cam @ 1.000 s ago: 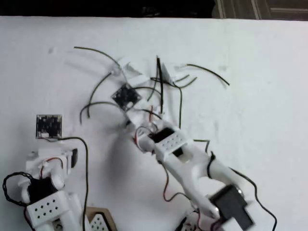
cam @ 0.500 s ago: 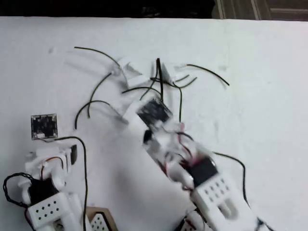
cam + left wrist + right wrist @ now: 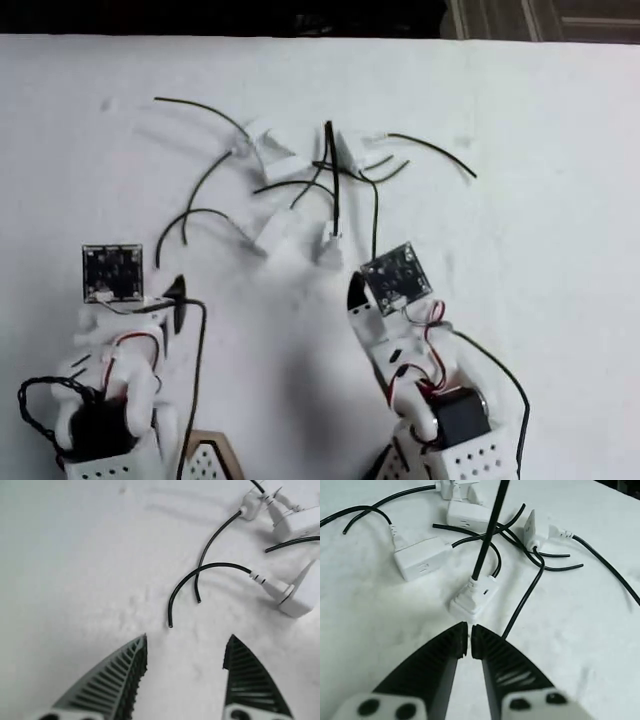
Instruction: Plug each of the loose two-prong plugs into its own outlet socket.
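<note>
Black right end effector (image 3: 470,630) sits pressed together near a white plug (image 3: 474,596), while the left end effector (image 3: 187,640) hangs spread.

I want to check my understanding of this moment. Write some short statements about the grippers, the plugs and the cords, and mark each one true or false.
1. The left gripper is open and holds nothing. True.
2. The right gripper is clamped on a white plug. False: it is shut but empty, and the white plug lies on the table just ahead of it.
3. The cord on that plug is red. False: it is black.
4. The table is white. True.
</note>
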